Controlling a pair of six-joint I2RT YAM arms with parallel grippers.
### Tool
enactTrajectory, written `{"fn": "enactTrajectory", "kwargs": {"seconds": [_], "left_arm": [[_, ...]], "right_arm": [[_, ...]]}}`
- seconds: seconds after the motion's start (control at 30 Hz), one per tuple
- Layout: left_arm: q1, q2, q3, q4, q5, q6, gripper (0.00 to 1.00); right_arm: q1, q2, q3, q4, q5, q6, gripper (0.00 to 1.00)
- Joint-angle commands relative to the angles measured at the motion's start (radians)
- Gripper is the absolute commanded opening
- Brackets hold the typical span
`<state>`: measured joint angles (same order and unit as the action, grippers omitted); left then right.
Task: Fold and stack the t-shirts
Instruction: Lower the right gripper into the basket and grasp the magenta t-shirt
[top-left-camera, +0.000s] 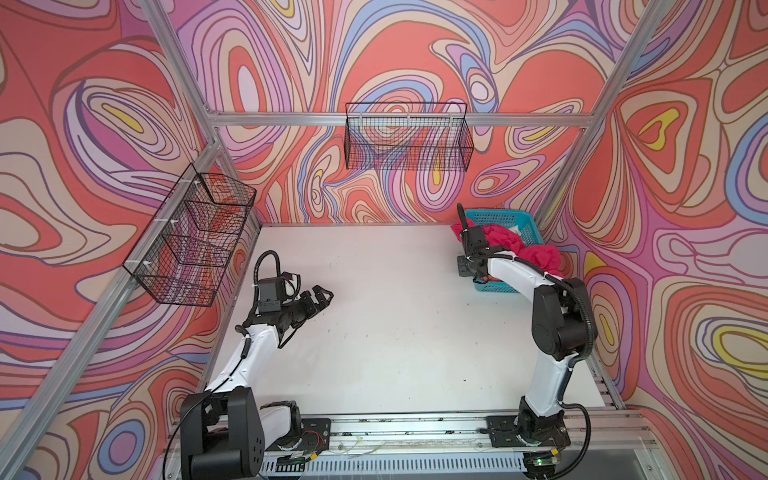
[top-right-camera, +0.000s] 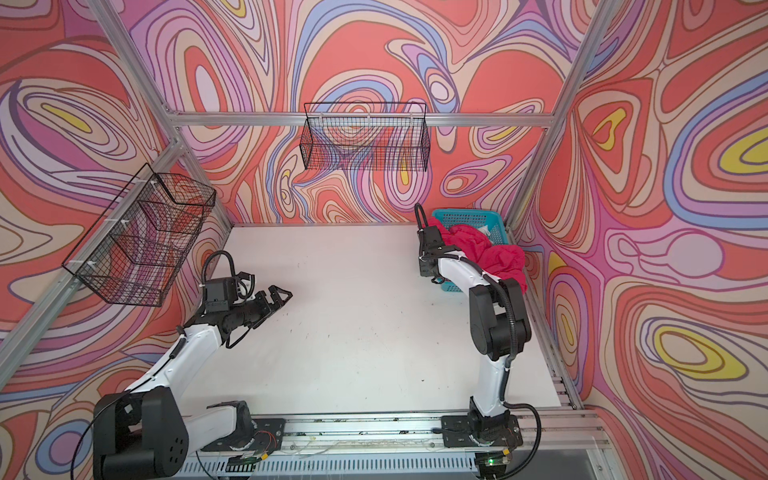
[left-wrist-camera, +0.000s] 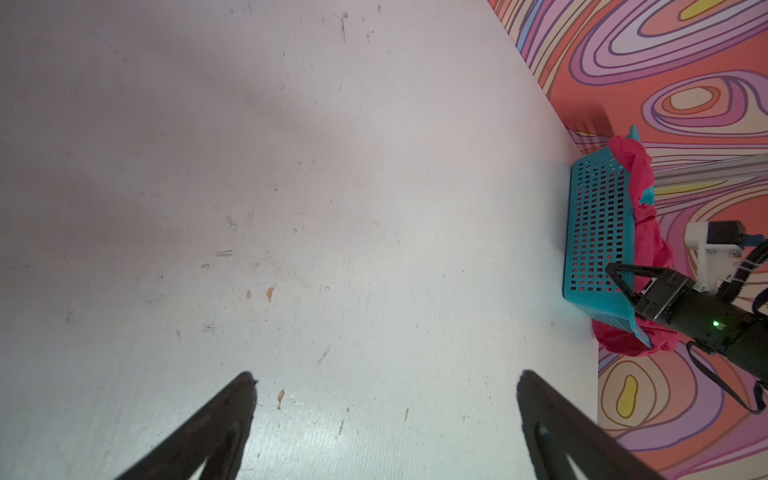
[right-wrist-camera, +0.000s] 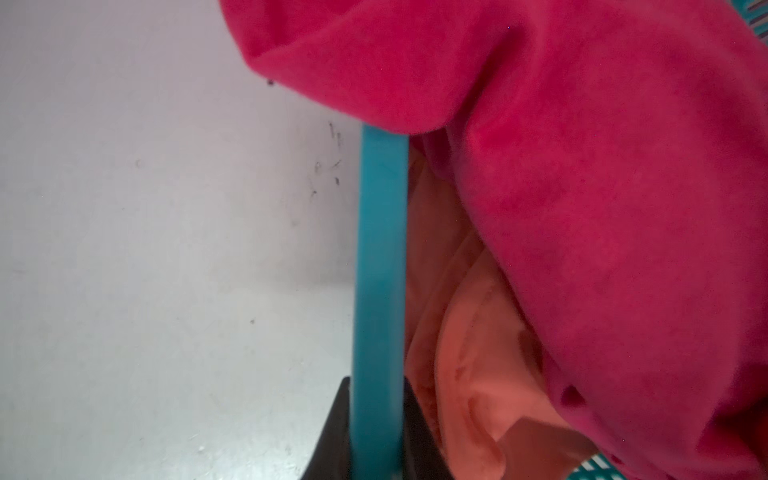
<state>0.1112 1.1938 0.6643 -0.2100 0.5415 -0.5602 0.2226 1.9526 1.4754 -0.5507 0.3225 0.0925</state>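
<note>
Shirts first: the pink tee (top-left-camera: 536, 255) is heaped in the basket (top-left-camera: 498, 218), which stands at the upper right of the table (top-left-camera: 374, 332) in both top views. The cloth spills over the basket's rim. On my right wrist feed I see the coral tee (right-wrist-camera: 478, 353) lying under the pink one inside the basket. My right gripper (right-wrist-camera: 376, 424) is clamped on the basket's teal rim, with one finger outside the wall and one inside, just beside the coral cloth. My left gripper (top-left-camera: 326, 296) hangs over bare table at centre left, jaws spread wide, well apart from the basket.
</note>
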Motion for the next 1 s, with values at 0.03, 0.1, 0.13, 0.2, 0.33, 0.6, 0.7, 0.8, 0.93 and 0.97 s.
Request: {"fn": "enactTrajectory", "kwargs": {"seconds": [0.03,0.1,0.13,0.2,0.33,0.6,0.7,0.8,0.93,0.97], "left_arm": [[0.003,-0.009,0.010,0.007,0.000,0.018,1.00],[0.004,-0.011,0.008,0.007,-0.002,0.019,1.00],[0.002,-0.011,0.008,0.007,-0.002,0.018,1.00],[0.003,-0.011,0.007,0.007,-0.002,0.017,1.00],[0.003,-0.009,0.003,0.016,0.000,0.012,1.00],[0.004,-0.002,0.000,0.024,0.002,0.008,1.00],[0.004,-0.002,0.000,0.023,0.000,0.008,1.00],[0.003,-0.003,-0.005,0.024,0.000,0.003,1.00],[0.003,-0.010,-0.015,0.033,-0.003,-0.005,1.00],[0.004,-0.008,-0.017,0.039,-0.004,-0.008,1.00]], "right_arm": [[-0.040,0.064,0.072,-0.012,-0.022,-0.099,0.00],[-0.057,0.080,0.094,-0.015,-0.017,-0.128,0.00],[-0.064,0.086,0.106,-0.018,-0.011,-0.141,0.00],[-0.078,0.094,0.119,-0.023,-0.011,-0.161,0.00],[-0.095,0.104,0.128,-0.028,-0.014,-0.179,0.00],[-0.094,0.106,0.135,-0.037,-0.011,-0.200,0.07],[-0.095,0.063,0.147,-0.053,-0.042,-0.184,0.34],[-0.095,-0.011,0.146,-0.060,-0.077,-0.158,0.57],[-0.096,-0.110,0.136,-0.046,-0.072,-0.116,0.85],[-0.098,-0.118,0.136,-0.041,-0.062,-0.106,0.88]]}}
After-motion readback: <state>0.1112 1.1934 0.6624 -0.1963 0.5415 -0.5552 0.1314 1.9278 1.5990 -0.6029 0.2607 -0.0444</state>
